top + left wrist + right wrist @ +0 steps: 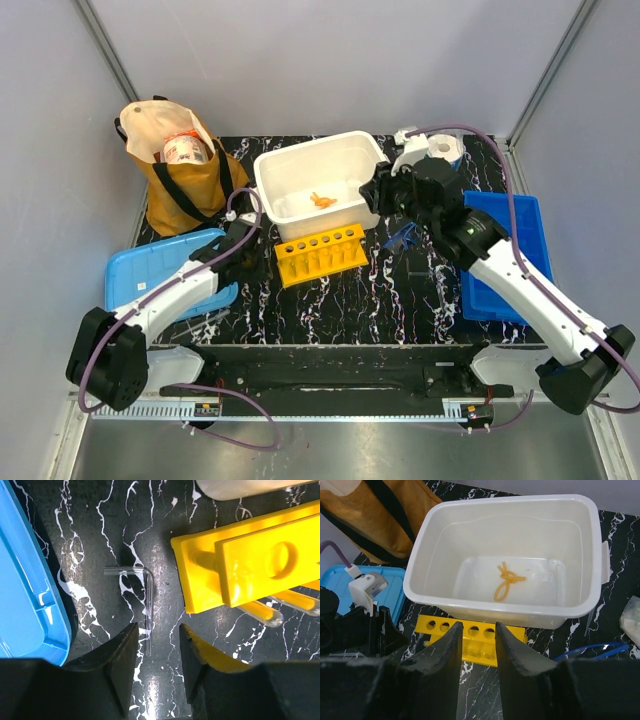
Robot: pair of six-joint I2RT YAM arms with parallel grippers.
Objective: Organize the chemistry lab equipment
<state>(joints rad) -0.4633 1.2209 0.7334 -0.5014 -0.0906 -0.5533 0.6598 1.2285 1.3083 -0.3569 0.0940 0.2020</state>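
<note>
jaws apart, straddling bent glass tube (149, 597) with left gripper (157, 630) beside yellow test-tube rack (250, 565), hovering right gripper (477, 626), likewise parted, high in front of white tub (500, 611).

Knotted piece (322, 200) lies in the tub (500, 611). Rack (321, 253) just in front of the tub; bent tube (148, 597) on the table (340, 300), front-left of the tub. Bag (180, 185) left of the tub, tray (510, 250) right, glasses (403, 238) front-right.

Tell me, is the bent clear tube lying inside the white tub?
No, the bent clear tube lies on the dark tabletop, between the blue lid and the yellow rack.
</note>
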